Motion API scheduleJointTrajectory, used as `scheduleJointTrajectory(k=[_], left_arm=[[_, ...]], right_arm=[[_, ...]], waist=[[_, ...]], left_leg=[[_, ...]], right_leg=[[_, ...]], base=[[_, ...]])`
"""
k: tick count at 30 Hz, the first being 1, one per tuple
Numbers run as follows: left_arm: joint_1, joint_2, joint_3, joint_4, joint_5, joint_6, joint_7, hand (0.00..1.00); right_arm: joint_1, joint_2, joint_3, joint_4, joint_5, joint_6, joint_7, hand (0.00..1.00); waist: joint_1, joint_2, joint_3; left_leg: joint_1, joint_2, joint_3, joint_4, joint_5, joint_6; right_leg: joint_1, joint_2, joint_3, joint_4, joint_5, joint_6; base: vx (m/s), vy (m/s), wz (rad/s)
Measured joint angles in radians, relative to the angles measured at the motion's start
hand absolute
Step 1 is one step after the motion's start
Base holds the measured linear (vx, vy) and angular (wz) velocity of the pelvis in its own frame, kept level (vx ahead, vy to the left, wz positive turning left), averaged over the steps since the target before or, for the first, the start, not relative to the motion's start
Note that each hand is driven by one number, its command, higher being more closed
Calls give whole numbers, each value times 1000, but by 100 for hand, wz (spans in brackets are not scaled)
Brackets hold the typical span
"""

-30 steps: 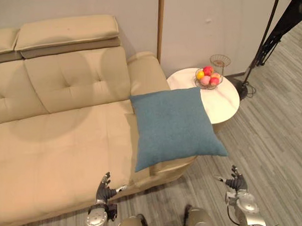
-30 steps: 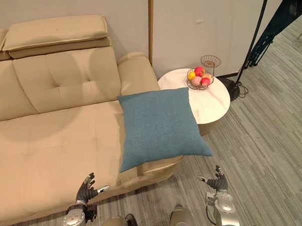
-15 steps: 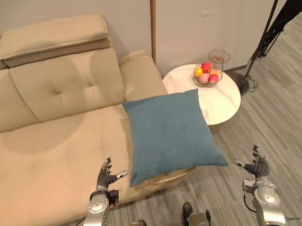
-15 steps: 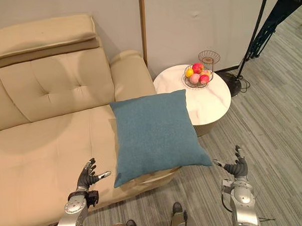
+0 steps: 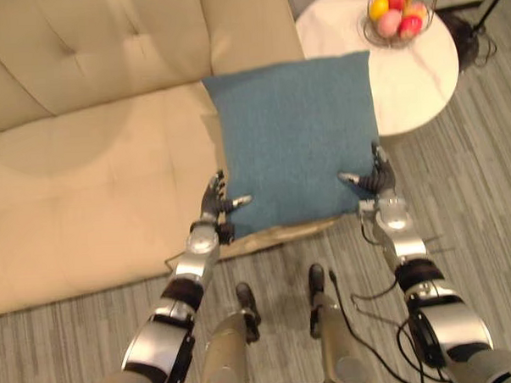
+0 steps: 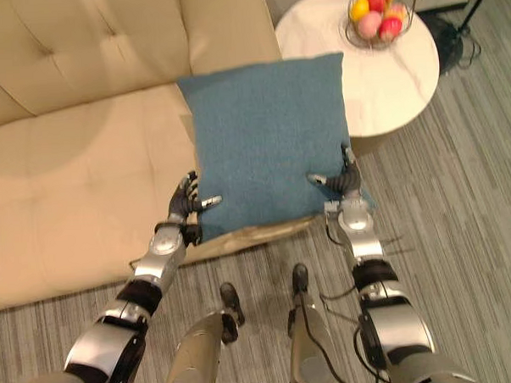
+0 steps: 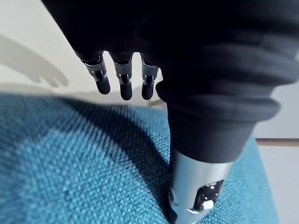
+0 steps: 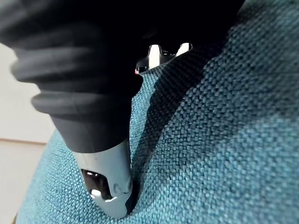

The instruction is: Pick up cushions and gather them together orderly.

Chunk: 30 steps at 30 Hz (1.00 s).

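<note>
One blue cushion (image 5: 296,139) lies on the sofa's (image 5: 86,190) right end, beside the round table (image 5: 403,83). Its near corners are flanked by the left hand (image 5: 215,202) and right hand (image 5: 376,178), fingers straight and spread, thumbs resting on the fabric.

We see a blue cushion (image 5: 295,130) with a fine woven grain. The sofa (image 5: 85,165) is plain beige. The table (image 5: 403,75) is white with faint veins, and its fruit (image 5: 390,20) is red, yellow and pink. The floor (image 5: 484,173) has grey planks.
</note>
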Motion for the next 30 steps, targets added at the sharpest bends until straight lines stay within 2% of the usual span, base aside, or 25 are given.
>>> scheduleJointTrajectory(k=[2,6,10,14,18,23,27,28,30], left_arm=[[-81,-10,-13,41,-47,1,32,100],[-110,21,-13,31,-98,-1,52,100],[-105,55,-20,-39,-114,0,81,100],[-20,99,-43,-212,-111,0,90,100],[231,100,-87,-425,-73,0,90,100],[466,99,-93,-564,-45,-1,87,100],[700,68,-91,-687,-31,-9,87,100],[762,57,-91,-717,-26,-19,87,100],[834,49,-87,-759,-23,-37,87,100]], right_arm=[[-53,-1,24,1,13,3,-27,100],[-78,-3,62,-30,50,2,-41,100],[-31,-7,137,-212,71,-4,-42,100],[92,-9,166,-422,66,-6,-42,100],[332,-9,186,-663,28,-7,-42,100],[475,-8,262,-860,-9,-26,-15,100],[593,22,320,-938,-10,-51,29,100],[633,35,327,-954,-10,-64,38,100],[665,47,352,-961,-10,-87,50,100]], waist=[[-1,0,11],[1,-2,30],[-1,-4,32],[1,-4,32],[-4,-4,30],[-1,-7,17],[15,-10,-80],[30,-10,-109],[37,-13,-148]], left_leg=[[-28,2,1,1,17,-1],[-31,18,6,-4,25,-6],[-29,34,20,-16,40,-20],[-15,49,25,-22,42,-22],[99,46,20,-77,42,-25],[179,27,7,-110,42,-25],[247,13,-9,-161,47,-32],[275,11,-8,-177,47,-32],[297,6,-8,-190,48,-33]], right_leg=[[-31,4,10,-1,17,-4],[-35,20,19,-9,29,-13],[-35,39,32,-43,53,-23],[-22,55,33,-55,60,-31],[85,61,33,-88,58,-30],[180,56,27,-124,42,-19],[238,49,11,-135,22,-12],[261,48,10,-136,15,-10],[278,44,10,-136,10,-5]], base=[[-187,-39,-6],[-140,-60,-8],[-51,-77,-14],[42,-60,-9],[98,-11,3],[26,14,12],[30,19,15],[36,12,3],[32,25,1]])
